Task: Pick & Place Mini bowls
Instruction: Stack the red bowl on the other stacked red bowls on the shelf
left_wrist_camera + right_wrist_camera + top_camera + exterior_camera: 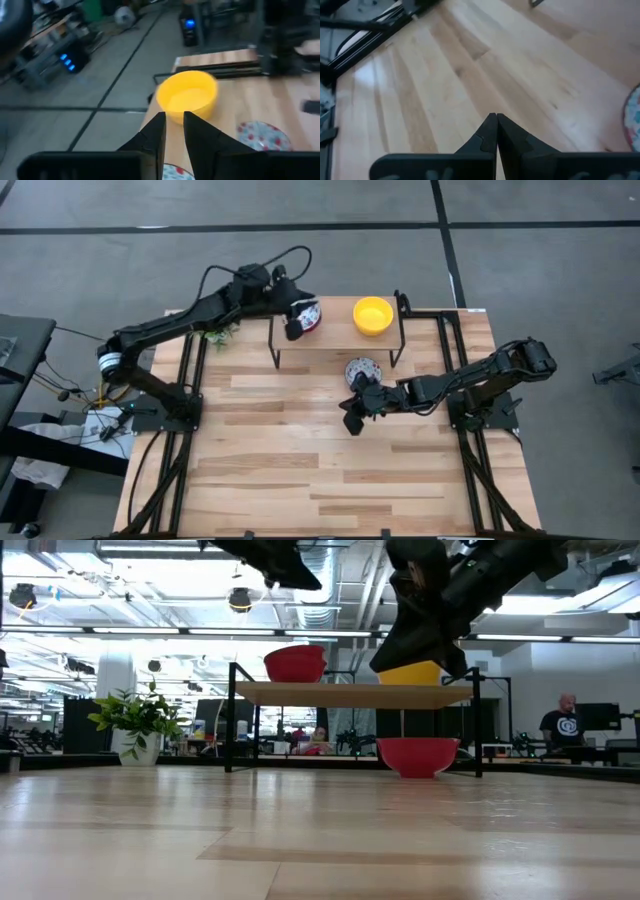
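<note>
A dark-framed wooden shelf [340,330] stands at the table's far middle. A plain yellow mini bowl [372,315] [410,672] [187,97] rests on it by its base. So does a floral, red-sided one [308,315] [295,663]. My left gripper [295,327] [173,120] hovers just above that floral bowl, its fingers a narrow gap apart and holding nothing. A second floral bowl [363,370] [417,755] [262,135] sits on the table in front of the shelf. My right gripper [352,420] [496,117] is shut and empty, in the air just near of it.
A small green potted plant [215,332] [140,720] stands at the table's far left, under my left arm. The shelf's black legs [277,345] flank the bowl on the table. Bare wooden tabletop [300,470] stretches across the near half. A person [566,725] is in the room behind.
</note>
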Controlling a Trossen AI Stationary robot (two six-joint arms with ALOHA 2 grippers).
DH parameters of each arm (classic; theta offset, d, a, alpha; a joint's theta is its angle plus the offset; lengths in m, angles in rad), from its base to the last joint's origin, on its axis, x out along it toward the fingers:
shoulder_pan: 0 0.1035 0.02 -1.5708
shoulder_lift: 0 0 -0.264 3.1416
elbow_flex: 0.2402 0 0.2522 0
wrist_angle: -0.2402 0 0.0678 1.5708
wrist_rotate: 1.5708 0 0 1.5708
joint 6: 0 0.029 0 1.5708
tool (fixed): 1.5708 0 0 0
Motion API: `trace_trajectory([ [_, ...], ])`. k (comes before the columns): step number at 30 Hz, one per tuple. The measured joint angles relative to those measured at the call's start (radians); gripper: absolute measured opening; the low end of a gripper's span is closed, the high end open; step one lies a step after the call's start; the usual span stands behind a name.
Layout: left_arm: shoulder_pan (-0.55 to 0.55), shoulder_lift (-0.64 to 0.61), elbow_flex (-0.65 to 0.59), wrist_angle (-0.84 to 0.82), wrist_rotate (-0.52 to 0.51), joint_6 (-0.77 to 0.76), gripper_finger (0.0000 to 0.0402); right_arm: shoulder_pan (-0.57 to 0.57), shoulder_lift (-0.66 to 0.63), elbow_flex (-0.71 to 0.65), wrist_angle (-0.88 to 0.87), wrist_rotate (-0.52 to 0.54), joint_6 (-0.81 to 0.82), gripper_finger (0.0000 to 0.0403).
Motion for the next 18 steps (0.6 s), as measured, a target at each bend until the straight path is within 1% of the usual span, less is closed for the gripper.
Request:
trace_trajectory([
  [3,-0.003,0.038,-0.002,0.048,-0.073,-0.054,0.0059,0.000,0.000,0.000,-0.001,0.026,0.016,0.0000],
  [5,-0.003,0.061,-0.001,0.070,-0.093,-0.077,0.0052,0.000,0.000,0.000,-0.002,0.040,0.022,0.0000],
  [10,-0.003,0.129,-0.002,0.080,-0.092,-0.090,0.0035,0.000,0.000,0.000,-0.002,0.055,0.032,0.0000],
  [13,0.003,0.158,-0.002,0.081,-0.052,-0.055,0.0028,0.006,0.000,0.000,-0.002,0.072,0.039,0.0000],
  [18,0.012,0.179,-0.002,0.080,-0.048,-0.047,0.0019,0.007,0.000,0.000,-0.003,0.072,0.039,0.0000],
])
